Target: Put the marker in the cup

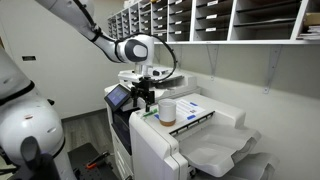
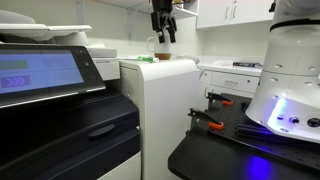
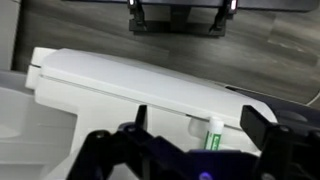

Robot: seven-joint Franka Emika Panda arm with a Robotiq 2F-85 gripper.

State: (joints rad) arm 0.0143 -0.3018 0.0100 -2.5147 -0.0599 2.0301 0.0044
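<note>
The green marker (image 3: pixel 213 133) lies on the white top of the printer and shows as a small green streak in both exterior views (image 1: pixel 146 112) (image 2: pixel 146 58). The cup (image 1: pixel 167 112), white with a brown band, stands on the same top just beside it; it also shows in an exterior view (image 2: pixel 163 53), partly behind the gripper. My gripper (image 3: pixel 195 115) is open and hangs just above the marker, which sits between the two fingers without touching them. The gripper also shows in both exterior views (image 1: pixel 147 97) (image 2: pixel 163 33). The cup is out of the wrist view.
The white printer top (image 3: pixel 120 75) ends in an edge with a drop to the grey floor. A printer touch screen (image 1: pixel 118 97) stands beside the gripper. White paper trays (image 1: pixel 215 115) lie to the right of and below the cup in the first exterior view. Wall mail slots (image 1: pixel 200 18) hang above.
</note>
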